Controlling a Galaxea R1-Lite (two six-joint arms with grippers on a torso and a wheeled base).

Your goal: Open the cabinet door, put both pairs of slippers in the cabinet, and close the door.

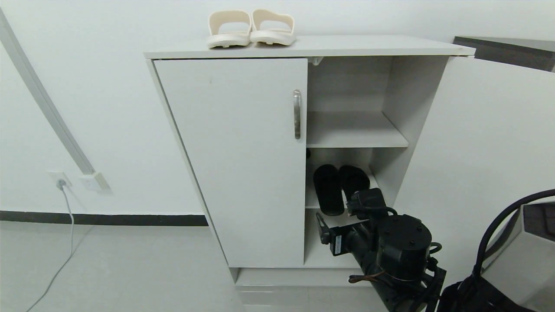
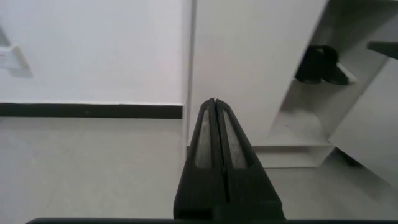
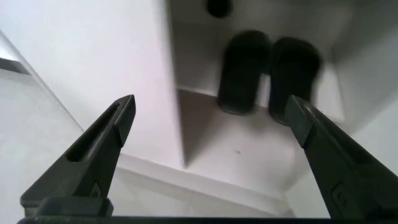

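sitting side by side on the lower shelf of the white laminate cabinet point(image 1: 368, 45), right door point(image 1: 485, 164) swung open, is the matte black slipper pair point(image 1: 340, 188), both rounded oblongs. the cream moulded pair point(image 1: 251, 29) with wide arched straps rests on the cabinet top, above the shut left door point(image 1: 234, 164) with its slim metal bar handle point(image 1: 296, 114). right gripper point(image 3: 210, 106) is spread wide and empty before the open bay; left gripper point(image 2: 214, 109) has its flat tapered fingers pressed together, holding nothing, well above the floor.

Right door point(image 1: 477, 151) stands open: right half accessible. Left door point(image 1: 234, 160) shut, blocking left half. Black slippers point(image 1: 340, 187) occupy middle shelf point(image 1: 310, 200).
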